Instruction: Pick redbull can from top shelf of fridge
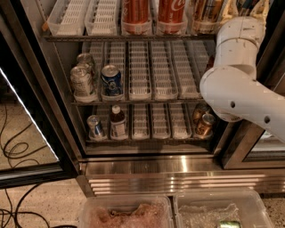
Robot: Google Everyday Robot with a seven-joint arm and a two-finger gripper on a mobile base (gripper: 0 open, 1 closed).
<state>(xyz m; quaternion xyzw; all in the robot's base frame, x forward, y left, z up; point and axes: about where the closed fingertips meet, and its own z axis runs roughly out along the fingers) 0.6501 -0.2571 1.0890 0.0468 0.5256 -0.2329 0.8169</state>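
Camera view puts you in front of the open fridge [169, 178], with its black-framed glass door [26, 111] swung to the left. On the top shelf [133, 36], two red Coca-Cola cans [136, 11] stand side by side in the white lane trays, and a gold-toned can [205, 13] stands just beside them to the right. The redbull can [246, 5] is at the far right of that shelf, cut off by the upper edge of the view, so you see only a dark blue and silver strip of it.

On the rack below, two silver cans [82, 82] stand one behind the other in the left lane, and a dark-blue can [111, 80] is in the lane next to them. On the lowest rack you find a small can [95, 127], a white-capped bottle [117, 122] just beside it, and bronze cans [205, 124] at the right end.

At the bottom of the view sit two clear bins. The left bin [89, 209] holds a crumpled pinkish-brown mass. The right bin [260, 209] holds clear wrap and a small greenish thing.

Your white arm [236, 93] bulks in from the right. Its elbow joint covers the right lanes of the middle rack, and the forearm rises straight up. The tool [247, 10] is at the redbull can on the top shelf. You cannot tell whether it is apart or clamped on the can.
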